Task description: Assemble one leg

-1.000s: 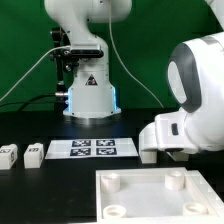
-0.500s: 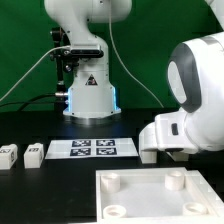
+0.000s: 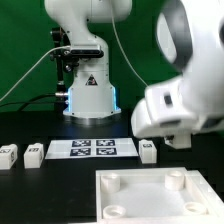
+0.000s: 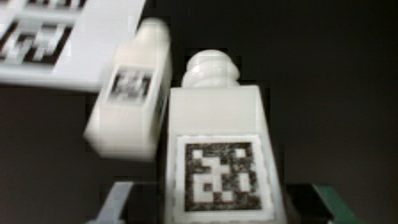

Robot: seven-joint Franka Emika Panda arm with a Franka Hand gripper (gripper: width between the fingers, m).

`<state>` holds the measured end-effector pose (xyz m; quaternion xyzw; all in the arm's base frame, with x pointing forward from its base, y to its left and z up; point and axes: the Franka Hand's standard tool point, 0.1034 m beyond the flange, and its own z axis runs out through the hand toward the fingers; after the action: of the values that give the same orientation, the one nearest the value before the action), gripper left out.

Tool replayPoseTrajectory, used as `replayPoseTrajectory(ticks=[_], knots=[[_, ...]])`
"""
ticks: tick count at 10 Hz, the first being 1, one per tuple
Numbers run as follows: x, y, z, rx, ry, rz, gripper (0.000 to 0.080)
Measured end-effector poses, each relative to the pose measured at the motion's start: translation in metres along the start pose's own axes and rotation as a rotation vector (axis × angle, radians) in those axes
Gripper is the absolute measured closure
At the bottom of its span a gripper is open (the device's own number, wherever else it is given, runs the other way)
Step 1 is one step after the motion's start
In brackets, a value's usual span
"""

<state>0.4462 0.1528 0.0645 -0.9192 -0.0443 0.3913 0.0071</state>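
Observation:
In the wrist view a white leg (image 4: 217,150) with a black-and-white tag lies between my gripper's (image 4: 222,205) fingers (image 4: 128,200), its round peg pointing away from the camera. My gripper is shut on the leg's sides. A second leg (image 4: 128,95) lies close beside it on the black table, more blurred. In the exterior view the arm's white wrist housing (image 3: 175,110) hides the gripper and most of the held leg. One leg (image 3: 149,151) lies just under it, at the right end of the marker board (image 3: 92,149).
Two more tagged legs (image 3: 8,155) (image 3: 33,153) lie at the exterior view's left. The large white panel (image 3: 150,195) with round sockets fills the front right. The arm's base (image 3: 88,95) stands behind the marker board (image 4: 54,40).
The arm has moved up, uncovering more of a leg at the marker board's right end. The parts at the left have not moved.

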Motion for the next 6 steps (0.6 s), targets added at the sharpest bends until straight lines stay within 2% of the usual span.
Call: replayPoseTrajectory(ticks=[1,2,3,4,5,6], knots=[[-0.003,0.01,-0.037,0.003,0.17,-0.007,0.0508],[-0.009,0.016,-0.056,0.007,0.265,-0.01,0.0508],[-0.01,0.02,-0.083,0.011,0.352,-0.006,0.0508],[-0.01,0.019,-0.106,0.0,0.458,-0.011,0.0508],[-0.019,0.013,-0.117,0.002,0.581,0.001,0.0508],[-0.019,0.011,-0.119,0.006,0.704,-0.007,0.0508]])
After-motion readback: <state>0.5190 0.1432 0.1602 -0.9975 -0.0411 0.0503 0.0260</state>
